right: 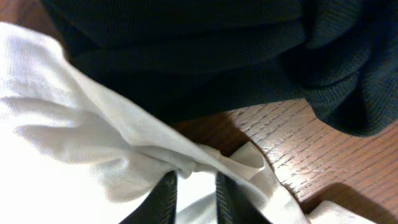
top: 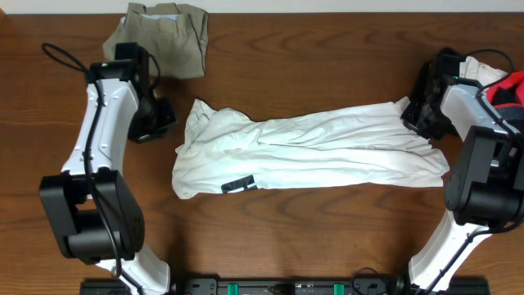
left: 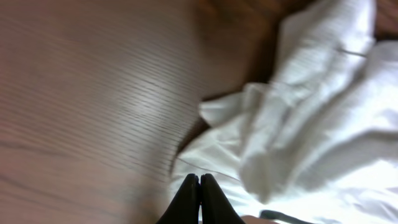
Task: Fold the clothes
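Observation:
A long white garment (top: 311,152) lies crumpled and stretched sideways across the wooden table. A black tag (top: 238,185) shows near its front left. My left gripper (top: 164,121) is at the garment's left edge. In the left wrist view its fingers (left: 199,177) are pressed shut and empty, tips well above the white cloth (left: 311,124). My right gripper (top: 413,115) is at the garment's right end. In the right wrist view its fingers (right: 196,180) are parted around a fold of the white cloth (right: 62,137).
A folded khaki garment (top: 168,37) lies at the back left, behind the left arm. A pile of clothes with red and white pieces (top: 501,82) sits at the far right. A dark cloth (right: 217,50) lies just beyond the right gripper.

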`<action>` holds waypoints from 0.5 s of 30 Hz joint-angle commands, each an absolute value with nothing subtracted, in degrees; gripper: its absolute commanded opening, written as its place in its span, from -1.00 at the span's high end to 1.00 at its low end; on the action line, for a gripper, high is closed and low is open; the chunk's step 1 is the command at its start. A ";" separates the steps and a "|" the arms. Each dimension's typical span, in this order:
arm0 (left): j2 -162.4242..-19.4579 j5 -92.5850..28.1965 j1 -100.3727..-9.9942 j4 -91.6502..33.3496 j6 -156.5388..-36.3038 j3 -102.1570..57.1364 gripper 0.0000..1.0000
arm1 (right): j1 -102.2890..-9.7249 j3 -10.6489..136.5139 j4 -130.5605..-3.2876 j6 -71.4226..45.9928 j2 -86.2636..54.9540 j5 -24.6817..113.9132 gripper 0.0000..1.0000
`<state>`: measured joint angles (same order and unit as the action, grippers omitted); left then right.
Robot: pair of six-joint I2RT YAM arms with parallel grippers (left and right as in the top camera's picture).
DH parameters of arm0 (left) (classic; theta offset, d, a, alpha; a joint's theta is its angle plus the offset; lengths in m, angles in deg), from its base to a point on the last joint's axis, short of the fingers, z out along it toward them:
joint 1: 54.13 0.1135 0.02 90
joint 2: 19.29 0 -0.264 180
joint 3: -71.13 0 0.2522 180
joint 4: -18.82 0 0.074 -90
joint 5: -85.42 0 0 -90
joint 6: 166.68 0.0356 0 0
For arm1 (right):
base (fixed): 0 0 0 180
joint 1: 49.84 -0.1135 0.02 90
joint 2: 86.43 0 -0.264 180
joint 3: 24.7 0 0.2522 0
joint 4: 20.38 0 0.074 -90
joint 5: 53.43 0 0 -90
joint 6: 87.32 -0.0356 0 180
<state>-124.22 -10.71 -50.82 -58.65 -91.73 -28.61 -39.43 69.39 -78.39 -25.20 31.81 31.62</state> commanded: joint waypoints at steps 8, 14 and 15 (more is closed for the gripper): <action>-120.42 -11.61 -63.92 -54.91 -87.65 -29.00 0.88 | -40.70 72.65 -79.15 -21.59 25.60 47.16 0.30; -122.21 -12.35 -66.25 -52.26 -93.33 -28.98 0.88 | -43.21 73.98 -77.71 -14.81 17.45 63.82 0.05; -123.04 -13.88 -66.41 -51.81 -93.28 -28.89 0.88 | -44.46 73.96 -78.15 -14.57 16.75 63.53 -0.01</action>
<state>-121.20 -12.37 -66.19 -52.29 -91.08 -28.61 -41.29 72.60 -77.71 -18.68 20.70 54.68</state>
